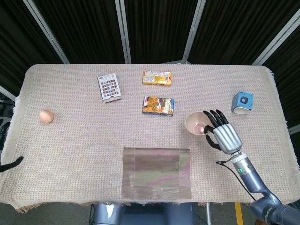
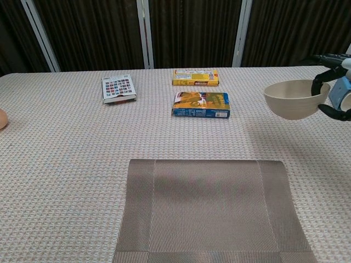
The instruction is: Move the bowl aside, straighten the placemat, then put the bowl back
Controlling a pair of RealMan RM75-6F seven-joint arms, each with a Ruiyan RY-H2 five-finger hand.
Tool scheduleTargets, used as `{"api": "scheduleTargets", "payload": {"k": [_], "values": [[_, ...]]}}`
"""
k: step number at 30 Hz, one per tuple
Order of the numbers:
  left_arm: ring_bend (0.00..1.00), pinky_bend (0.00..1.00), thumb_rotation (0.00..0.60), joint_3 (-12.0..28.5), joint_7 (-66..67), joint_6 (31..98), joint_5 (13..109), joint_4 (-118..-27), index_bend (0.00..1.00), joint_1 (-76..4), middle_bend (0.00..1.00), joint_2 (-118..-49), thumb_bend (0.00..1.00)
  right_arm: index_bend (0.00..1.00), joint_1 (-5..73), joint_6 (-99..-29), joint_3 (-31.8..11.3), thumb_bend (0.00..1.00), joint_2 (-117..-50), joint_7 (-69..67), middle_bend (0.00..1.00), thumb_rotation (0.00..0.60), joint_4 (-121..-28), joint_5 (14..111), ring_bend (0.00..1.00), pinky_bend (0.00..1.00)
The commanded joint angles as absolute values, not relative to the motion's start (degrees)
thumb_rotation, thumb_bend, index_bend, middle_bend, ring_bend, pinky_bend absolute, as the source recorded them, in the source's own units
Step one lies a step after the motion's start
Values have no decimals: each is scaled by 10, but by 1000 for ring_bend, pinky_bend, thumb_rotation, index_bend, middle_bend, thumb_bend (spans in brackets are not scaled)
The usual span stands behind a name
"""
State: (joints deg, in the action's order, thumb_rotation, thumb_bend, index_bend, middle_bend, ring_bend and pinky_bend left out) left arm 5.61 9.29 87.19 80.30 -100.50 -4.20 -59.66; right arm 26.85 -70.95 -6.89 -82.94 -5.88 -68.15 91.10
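My right hand [image 1: 224, 133] [image 2: 333, 82] grips a cream bowl [image 1: 197, 124] [image 2: 290, 98] by its right rim and holds it in the air, to the right of and beyond the placemat. The grey-brown placemat [image 1: 156, 172] [image 2: 208, 211] lies bare at the near edge of the table, roughly square to it. Of my left hand only a dark fingertip [image 1: 13, 162] shows at the far left edge in the head view; its state is unclear.
A blue cup [image 1: 243, 102] stands right of the bowl. A colourful box [image 1: 158, 105] [image 2: 201, 104] and a yellow box [image 1: 157, 77] [image 2: 195, 77] lie mid-table, a patterned card pack [image 1: 109, 87] [image 2: 118, 89] to their left, an egg [image 1: 46, 116] at far left.
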Motion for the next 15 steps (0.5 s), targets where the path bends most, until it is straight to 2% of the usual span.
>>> {"api": "scheduleTargets", "payload": {"k": [1,10,12,15], "values": [[0,0,600,57,92,870,801,-1003,0,-43,0,-597,0,804,266,-688,-70,420,-850,-65,46,600,-639,887,0,0],[0,0,600,55,97,870,803,-1005,0,-43,0,-599,0,781,252,-681,-55,406,-874,-95,47,600,-560,869,0,0],[0,0,600,54,98,871,803,-1005,0,-43,0,-599,0,598,250,-682,-51,366,-875,-100,40,600,-553,870,0,0],[0,0,600,53,100,870,804,-1006,0,-43,0,-600,0,280,244,-686,-45,146,-874,-107,7,600,-545,873,0,0]]}}
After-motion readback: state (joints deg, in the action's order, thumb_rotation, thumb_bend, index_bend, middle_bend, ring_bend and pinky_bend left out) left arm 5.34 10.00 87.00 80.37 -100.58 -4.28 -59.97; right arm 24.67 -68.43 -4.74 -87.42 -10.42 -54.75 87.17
